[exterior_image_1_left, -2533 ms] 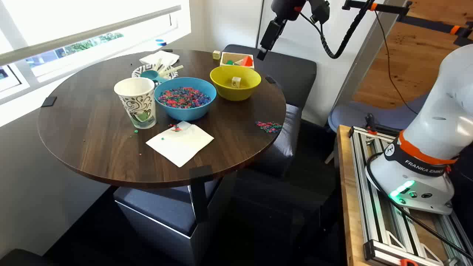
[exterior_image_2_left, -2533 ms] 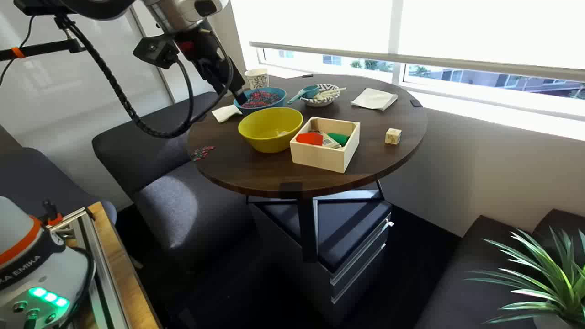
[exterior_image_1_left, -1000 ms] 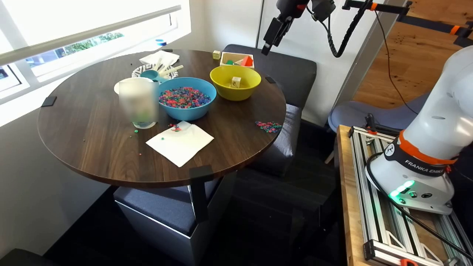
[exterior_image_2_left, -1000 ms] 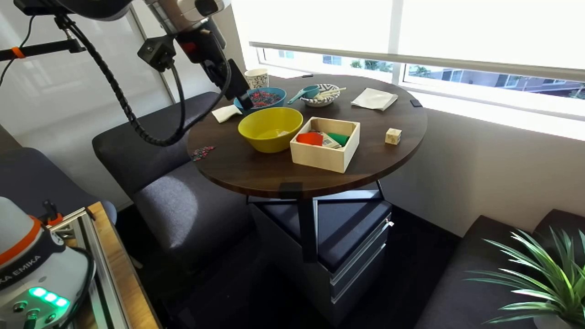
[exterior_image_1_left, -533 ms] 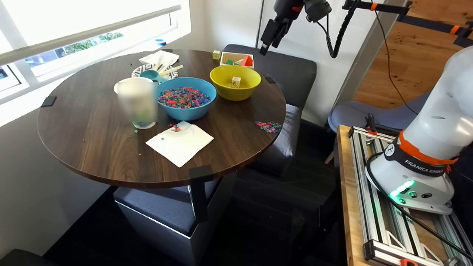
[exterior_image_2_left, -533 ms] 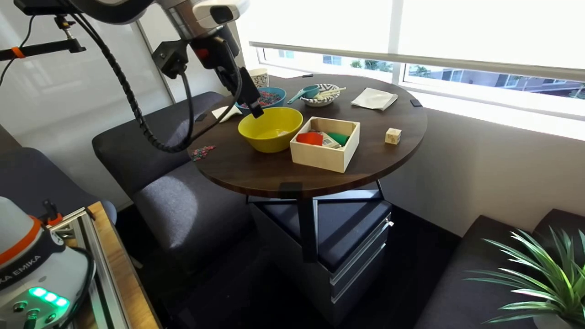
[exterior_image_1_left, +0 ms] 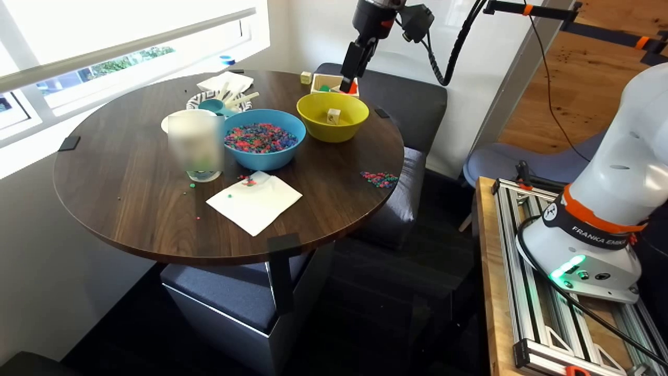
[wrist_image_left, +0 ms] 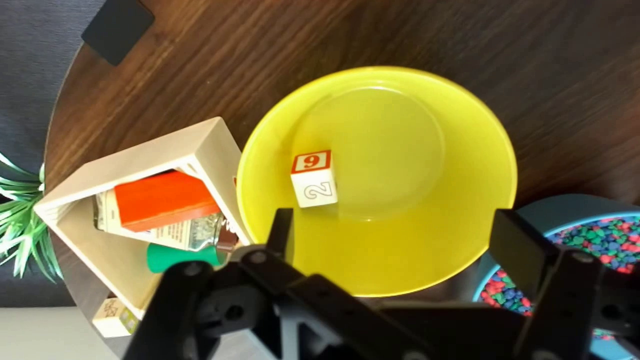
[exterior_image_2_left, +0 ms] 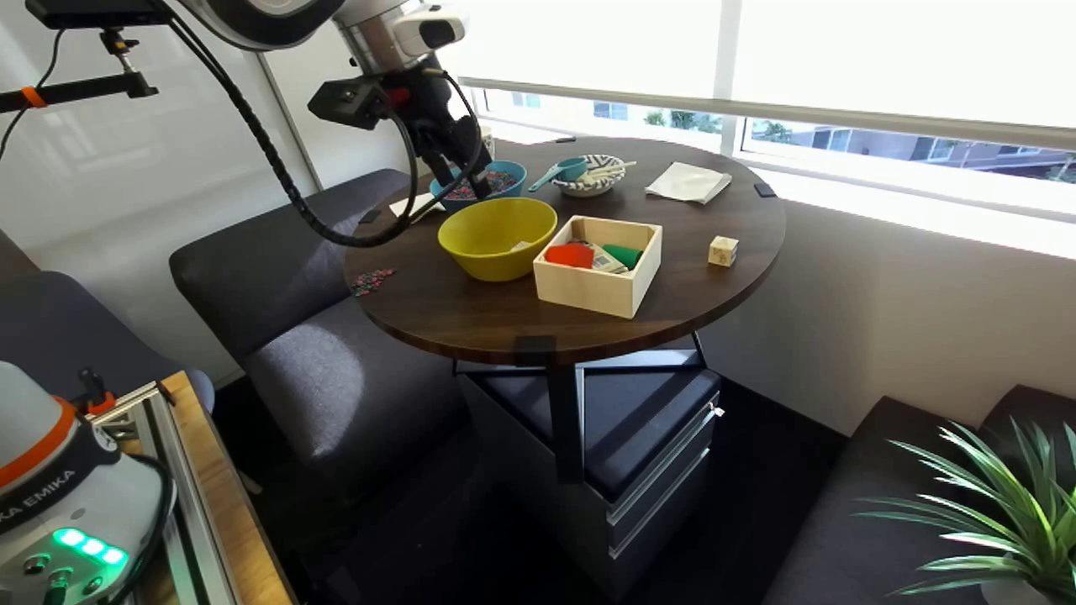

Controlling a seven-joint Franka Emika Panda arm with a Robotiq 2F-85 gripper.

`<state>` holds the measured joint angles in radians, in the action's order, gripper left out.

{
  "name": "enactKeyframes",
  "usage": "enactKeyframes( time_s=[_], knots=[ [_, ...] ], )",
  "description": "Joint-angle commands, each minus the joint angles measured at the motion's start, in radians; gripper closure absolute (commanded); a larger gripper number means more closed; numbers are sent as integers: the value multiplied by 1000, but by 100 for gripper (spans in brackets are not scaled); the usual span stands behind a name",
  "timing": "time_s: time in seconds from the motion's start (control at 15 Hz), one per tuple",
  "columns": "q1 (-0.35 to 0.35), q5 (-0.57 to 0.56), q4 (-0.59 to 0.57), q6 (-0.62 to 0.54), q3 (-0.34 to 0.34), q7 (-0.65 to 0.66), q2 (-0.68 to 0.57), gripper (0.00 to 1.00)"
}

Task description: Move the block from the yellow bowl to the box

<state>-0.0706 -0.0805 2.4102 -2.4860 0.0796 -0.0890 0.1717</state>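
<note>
Block [wrist_image_left: 315, 180]: in the wrist view it lies inside the yellow bowl [wrist_image_left: 395, 165], on the side next to the wooden box [wrist_image_left: 142, 147], with a red 9 and an outlined 2 showing
End effector [wrist_image_left: 392, 232]: spread wide above the bowl, gripping nothing; one finger [wrist_image_left: 281, 232] hangs on the block's side, the other over the rim by the blue bowl [wrist_image_left: 570, 206]
Wooden box: close beside the bowl, whether touching I cannot tell; a red piece [wrist_image_left: 167, 200] and a green piece [wrist_image_left: 185, 256] lie in it
Finger gap: the block sits off-centre, nearer the finger on the box side, so the next move probably calls for a shift toward the box before lowering
Approach: in an exterior view the end effector [exterior_image_1_left: 349, 82] has moved across and lower over the last half second, its tips now overlapping the wooden box as seen from there, just past the bowl
Bowl and block: the block [exterior_image_1_left: 333, 116] has stayed put, so the transfer looks not yet begun and this reads as the reach for it
Tips: in an exterior view the end effector [exterior_image_2_left: 477, 185] has shifted right a little, now showing against the blue bowl; its spread cannot be told from here
Tabletop [exterior_image_2_left: 471, 313]: a loose cube [exterior_image_2_left: 723, 250] sits on it well apart from the box, easily mistaken for the target, I would judge
</note>
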Motion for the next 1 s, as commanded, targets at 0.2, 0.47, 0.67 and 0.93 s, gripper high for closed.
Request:
enactKeyframes(
  time_s=[0.2, 0.47, 0.67, 0.93],
  knots=[
    [-1, 0, -6, 3, -1, -9, -5, 0],
    [3, 12, -50, 3, 3, -29, -62, 0],
    [-1, 4, -33, 3, 0, -15, -38, 0],
    [7, 26, -42, 2, -1, -35, -54, 0]
  ],
)
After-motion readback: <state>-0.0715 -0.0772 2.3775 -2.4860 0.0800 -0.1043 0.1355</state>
